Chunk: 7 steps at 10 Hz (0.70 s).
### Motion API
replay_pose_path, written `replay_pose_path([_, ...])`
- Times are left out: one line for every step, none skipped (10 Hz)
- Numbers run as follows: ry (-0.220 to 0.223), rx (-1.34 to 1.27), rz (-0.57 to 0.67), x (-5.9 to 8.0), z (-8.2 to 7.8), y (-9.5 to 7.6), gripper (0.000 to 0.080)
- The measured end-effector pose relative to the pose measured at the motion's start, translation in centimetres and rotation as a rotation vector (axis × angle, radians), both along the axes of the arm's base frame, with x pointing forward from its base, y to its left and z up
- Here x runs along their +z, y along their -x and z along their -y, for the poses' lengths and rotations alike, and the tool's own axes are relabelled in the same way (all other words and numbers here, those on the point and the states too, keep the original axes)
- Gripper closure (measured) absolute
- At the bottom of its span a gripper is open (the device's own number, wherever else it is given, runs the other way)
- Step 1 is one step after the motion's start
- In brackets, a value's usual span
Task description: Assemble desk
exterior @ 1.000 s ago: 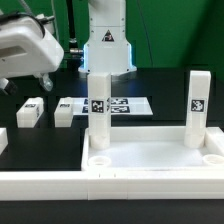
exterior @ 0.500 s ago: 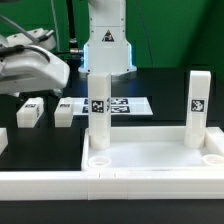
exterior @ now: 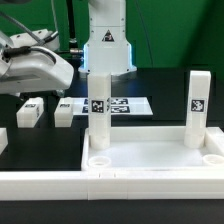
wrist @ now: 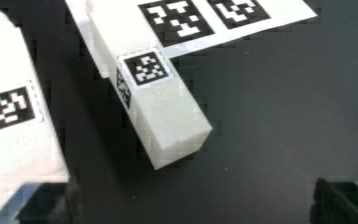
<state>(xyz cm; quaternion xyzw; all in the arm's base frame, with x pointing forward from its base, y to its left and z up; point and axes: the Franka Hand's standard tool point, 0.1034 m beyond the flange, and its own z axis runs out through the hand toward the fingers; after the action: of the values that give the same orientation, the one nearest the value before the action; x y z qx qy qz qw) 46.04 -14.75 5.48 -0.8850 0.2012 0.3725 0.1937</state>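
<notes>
Desk tabletop is lying near in the exterior view, with two upright legs standing in its far sockets, apparently already fitted. At the exterior view's left, the gripper is hovering over two loose legs, likely lining up a pick.

In the wrist view, its fingers are standing apart and empty, with one lying leg just beyond them, beside the marker board.

The tabletop looks like smooth white plastic with a soft shine. The legs look like the same white plastic, with flat black-and-white tags. The table is black and dull.
</notes>
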Motion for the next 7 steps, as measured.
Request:
replay_pose_path([-0.004, 0.001, -0.016, -0.79, -0.66, 0.9, 0.0151])
replay_pose_path([-0.007, 0.004, -0.02, -1.16, -1.08, 1.19, 0.0151])
replay_pose_path([-0.008, 0.004, -0.022, -1.25, -1.1, 1.26, 0.0151])
replay_pose_path([-0.008, 0.004, -0.022, -1.25, -1.08, 1.26, 0.0151])
replay_pose_path([-0.008, 0.004, -0.022, -1.25, -1.07, 1.27, 0.0151])
replay_pose_path([-0.008, 0.004, -0.022, -1.26, -1.07, 1.28, 0.0151])
replay_pose_path([-0.009, 0.004, -0.026, -1.35, -1.19, 1.44, 0.0151])
